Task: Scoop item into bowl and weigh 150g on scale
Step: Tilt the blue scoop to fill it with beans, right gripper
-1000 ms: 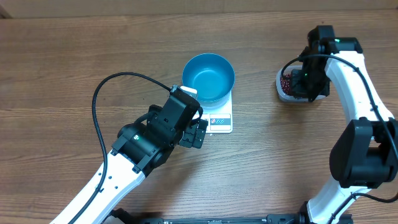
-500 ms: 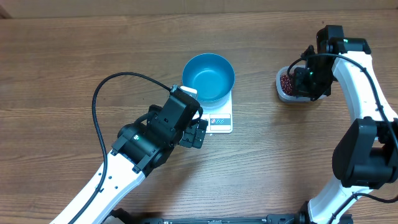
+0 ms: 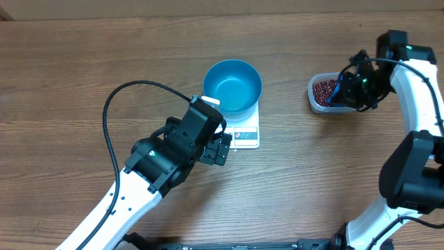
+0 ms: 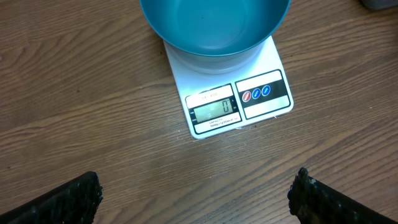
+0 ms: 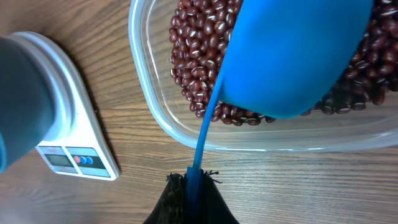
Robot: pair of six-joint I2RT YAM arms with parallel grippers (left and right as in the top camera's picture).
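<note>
Right gripper (image 5: 193, 186): jaws clamped on handle of blue scoop (image 5: 292, 56), scoop head over beans (image 5: 199, 56) in clear tub (image 5: 146, 106). Left gripper (image 4: 196, 200): fingers wide apart, holding nothing, near scale (image 4: 261, 68). Blue bowl (image 4: 214, 25) on scale, display 0.

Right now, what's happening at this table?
The right gripper is shut on the handle of a blue scoop, held over the beans in the clear tub. Whether the scoop is loaded is hidden. The left gripper hangs open just in front of the scale, holding nothing. The bowl sits empty on the scale, whose display reads zero.
</note>
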